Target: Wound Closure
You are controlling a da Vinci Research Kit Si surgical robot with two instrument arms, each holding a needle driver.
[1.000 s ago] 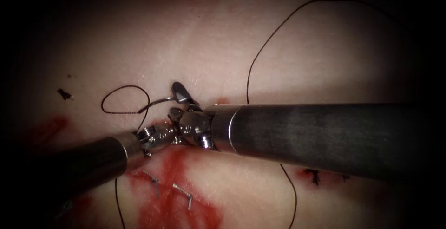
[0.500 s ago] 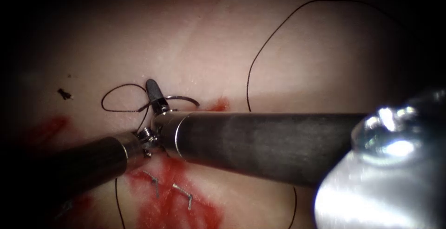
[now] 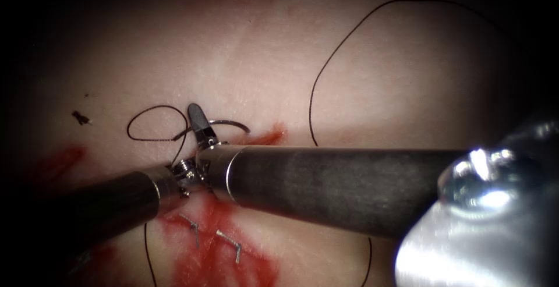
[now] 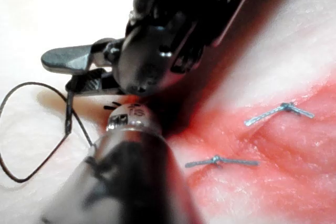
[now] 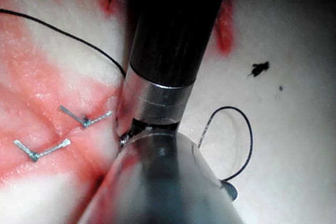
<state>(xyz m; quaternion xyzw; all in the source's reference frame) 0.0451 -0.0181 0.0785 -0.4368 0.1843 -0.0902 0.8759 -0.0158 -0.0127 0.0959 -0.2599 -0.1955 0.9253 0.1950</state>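
The right tool's open jaws are around the needle (image 3: 228,125), which lies on the tissue (image 3: 262,60), apparently free. Left tool (image 3: 185,173): jaw state cannot be told. Thread (image 3: 152,124) loops left. 2 stitches (image 3: 228,241) lie below.

The curved needle (image 3: 224,125) lies just beyond the upper end of the cut (image 3: 218,229) in the tissue (image 3: 262,60), between the open jaws of the right tool (image 3: 197,123), its arc running rightward to a free tip. Dark thread (image 3: 152,125) forms a small loop left of the needle; another strand arcs well right of it. Two pale stitches (image 3: 230,243) cross the cut amid red fluid (image 3: 204,264).
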